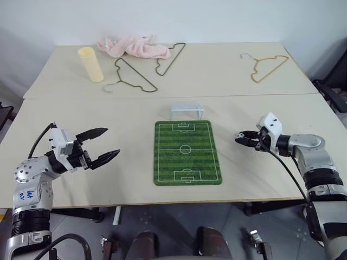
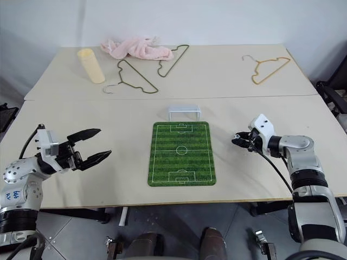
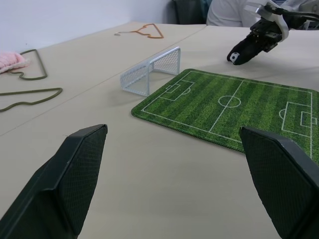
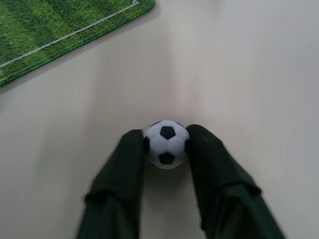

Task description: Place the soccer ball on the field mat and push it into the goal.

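— We see a white ball (image 4: 167, 145) with black patches between black fingers (image 4: 122, 169); what of the mat (image 1: 187, 152)?

— We see green grass stripes with white pitch lines, a white goal (image 1: 186, 111), a pink cloth (image 1: 133, 46) far left, beige table (image 1: 135, 162).

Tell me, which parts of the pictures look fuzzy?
Right wrist view: the ball is sharp, the mat behind it soft. Left wrist view: the close fingers and the goal stay fairly clear. Eye views: evenly lit, faint shadows.
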### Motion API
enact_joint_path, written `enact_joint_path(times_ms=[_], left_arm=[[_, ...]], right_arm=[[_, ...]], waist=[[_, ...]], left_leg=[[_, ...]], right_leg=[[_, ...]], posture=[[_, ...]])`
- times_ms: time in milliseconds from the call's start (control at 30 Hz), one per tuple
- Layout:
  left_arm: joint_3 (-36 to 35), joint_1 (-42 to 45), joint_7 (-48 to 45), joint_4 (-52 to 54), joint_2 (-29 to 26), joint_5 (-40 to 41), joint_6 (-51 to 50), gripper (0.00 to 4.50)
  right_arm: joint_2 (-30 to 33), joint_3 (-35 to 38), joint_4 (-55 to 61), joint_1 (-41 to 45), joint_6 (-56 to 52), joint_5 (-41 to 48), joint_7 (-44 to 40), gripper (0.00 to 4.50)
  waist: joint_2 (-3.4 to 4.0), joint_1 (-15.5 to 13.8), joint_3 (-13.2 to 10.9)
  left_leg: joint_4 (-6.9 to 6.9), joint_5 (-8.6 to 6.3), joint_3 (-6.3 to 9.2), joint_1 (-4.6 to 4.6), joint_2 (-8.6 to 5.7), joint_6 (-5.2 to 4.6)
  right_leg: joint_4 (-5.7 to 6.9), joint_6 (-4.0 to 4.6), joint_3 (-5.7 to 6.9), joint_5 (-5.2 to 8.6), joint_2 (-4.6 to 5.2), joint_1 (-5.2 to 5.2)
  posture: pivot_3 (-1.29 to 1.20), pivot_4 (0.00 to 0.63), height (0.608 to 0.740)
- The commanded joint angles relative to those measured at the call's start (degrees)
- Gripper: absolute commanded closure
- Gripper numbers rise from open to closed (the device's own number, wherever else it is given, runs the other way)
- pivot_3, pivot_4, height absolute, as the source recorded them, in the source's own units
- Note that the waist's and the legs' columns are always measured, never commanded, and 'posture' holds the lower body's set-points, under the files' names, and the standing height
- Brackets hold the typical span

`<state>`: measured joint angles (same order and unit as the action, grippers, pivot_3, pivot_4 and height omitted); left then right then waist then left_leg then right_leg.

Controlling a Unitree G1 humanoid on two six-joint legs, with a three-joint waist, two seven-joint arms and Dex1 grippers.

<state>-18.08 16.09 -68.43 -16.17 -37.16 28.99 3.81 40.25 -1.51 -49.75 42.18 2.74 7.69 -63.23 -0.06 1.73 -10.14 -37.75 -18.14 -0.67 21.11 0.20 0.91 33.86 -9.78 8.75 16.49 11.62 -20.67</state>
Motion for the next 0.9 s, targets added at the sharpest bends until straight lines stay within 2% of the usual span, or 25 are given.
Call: enact_joint_path(times_ms=[33, 167, 300, 433, 633, 900], left_arm=[[0.2, 1.1, -1.2, 0.8, 0.0, 1.0, 0.6, 0.00], [1.6, -0.9, -7.0, 1.1, -0.5, 1.6, 0.9, 0.00], [2.3, -1.1, -11.5, -0.3, 0.8, 2.7, 1.8, 0.00], [4.2, -1.3, -13.9, -1.7, 2.2, 1.4, 4.3, 0.00], [5.5, -0.8, -13.7, -2.5, 4.0, 0.9, 6.1, 0.00], [5.7, -1.5, -12.4, -1.2, 5.2, 0.8, 6.6, 0.00]], right_arm=[[0.5, 1.5, 3.3, -0.6, -0.4, 0.1, 0.8, 3.65], [1.2, 0.8, 31.4, -5.9, -13.0, 5.5, -1.1, 3.65], [-0.2, -2.7, 48.2, -8.1, -24.9, 8.8, -1.4, 3.65], [-1.0, -11.1, 59.1, -9.0, -31.7, 9.7, -4.8, 3.65], [-1.1, -19.1, 60.4, -9.5, -28.4, 6.4, -8.9, 3.65], [-3.9, -22.2, 53.2, -7.5, -21.9, 2.3, -10.5, 3.65]], waist=[[0.00, 0.0, 0.0], [0.17, 0.1, -0.1], [0.18, -0.2, -0.1], [0.17, -0.4, -0.1], [0.13, -1.0, -0.1], [0.11, -1.0, -0.1]], left_leg=[[0.00, 0.00, 0.00, 0.00, 0.00, 0.00], [0.07, -0.01, -0.02, 0.11, 0.02, 0.02], [0.13, -0.03, -0.08, 0.20, 0.12, 0.06], [0.10, -0.04, -0.08, 0.21, 0.11, 0.06], [0.05, -0.06, -0.08, 0.29, 0.09, 0.06], [0.03, -0.06, -0.08, 0.29, 0.10, 0.06]], right_leg=[[0.00, 0.00, 0.00, 0.00, 0.00, 0.00], [0.03, 0.00, -0.02, 0.00, -0.02, -0.19], [0.11, 0.00, -0.07, 0.00, -0.12, -0.39], [0.06, 0.00, -0.07, 0.00, -0.12, -0.35], [0.07, 0.00, -0.07, 0.00, -0.12, -0.41], [0.09, 0.00, -0.06, 0.00, -0.13, -0.41]], posture=[[0.00, 0.150, 0.740], [0.00, 0.150, 0.740], [0.00, 0.150, 0.740], [0.00, 0.150, 0.740], [0.00, 0.150, 0.740], [0.00, 0.150, 0.740]])
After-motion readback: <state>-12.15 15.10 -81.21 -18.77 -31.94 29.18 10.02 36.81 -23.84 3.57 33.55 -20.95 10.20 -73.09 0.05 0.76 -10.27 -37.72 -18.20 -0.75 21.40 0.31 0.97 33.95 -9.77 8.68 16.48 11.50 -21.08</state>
